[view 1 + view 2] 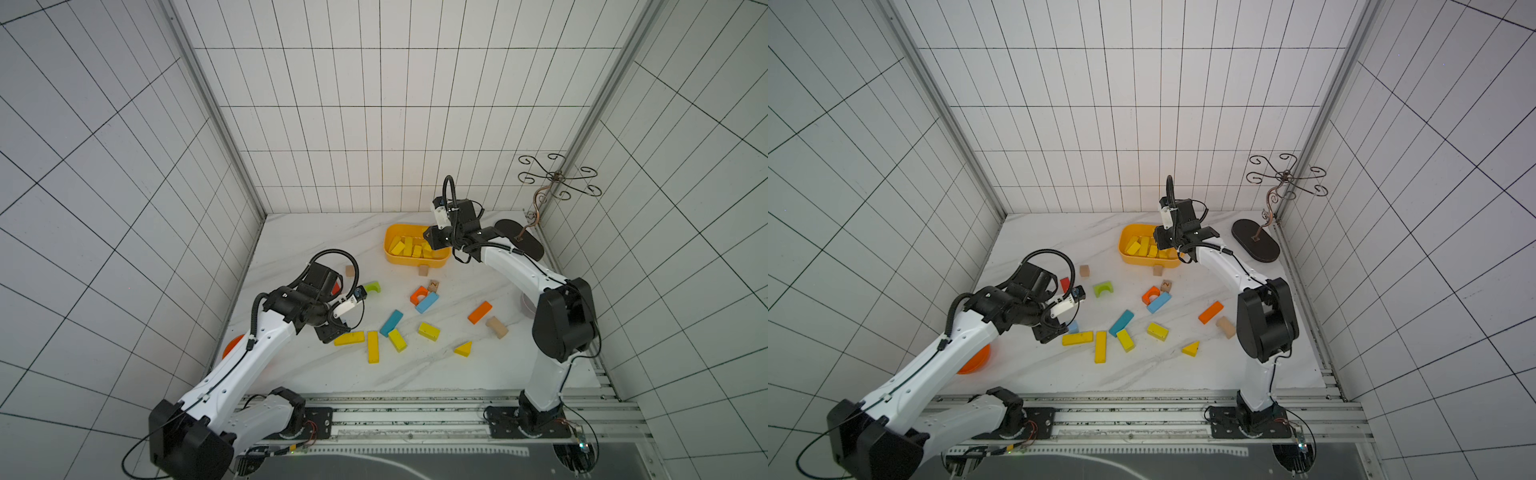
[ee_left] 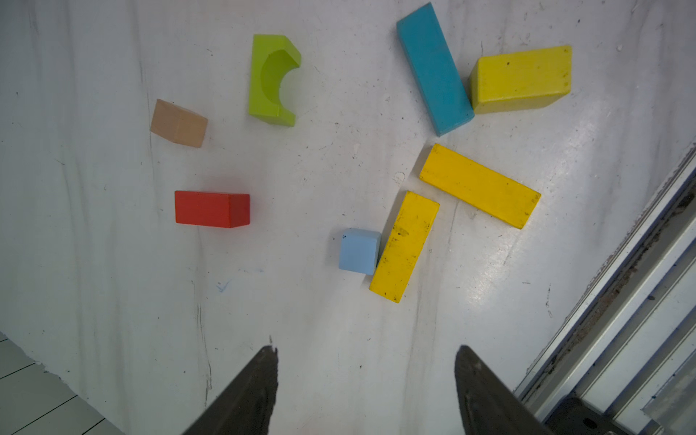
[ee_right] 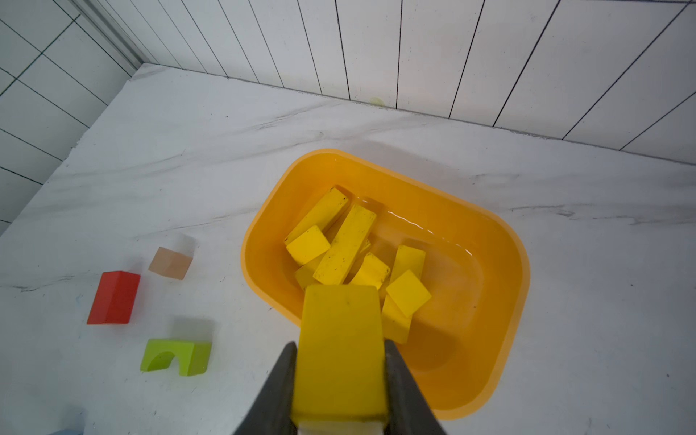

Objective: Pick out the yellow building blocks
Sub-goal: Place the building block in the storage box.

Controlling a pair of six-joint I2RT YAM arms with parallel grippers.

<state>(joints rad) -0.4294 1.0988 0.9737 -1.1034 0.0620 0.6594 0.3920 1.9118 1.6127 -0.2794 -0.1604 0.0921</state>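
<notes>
Right tool (image 3: 340, 343) clamped on 1 yellow block (image 3: 341, 327), held over near rim of orange-yellow tub (image 3: 501, 263); more yellow blocks (image 3: 344, 244) piled inside. Left tool (image 2: 366, 348) jaws well apart, empty, above counter (image 2: 113, 263); long yellow bar (image 2: 403, 246) nearest, just beside pale-blue cube (image 2: 358, 250). In a top view, yellow wedge (image 1: 463, 348) lies farther out on counter, apart from the rest

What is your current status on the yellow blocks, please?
Left gripper open above table, empty. Right gripper shut on yellow block over tub. Five yellow blocks loose on table. Light blue cube beside nearest yellow bar.
</notes>
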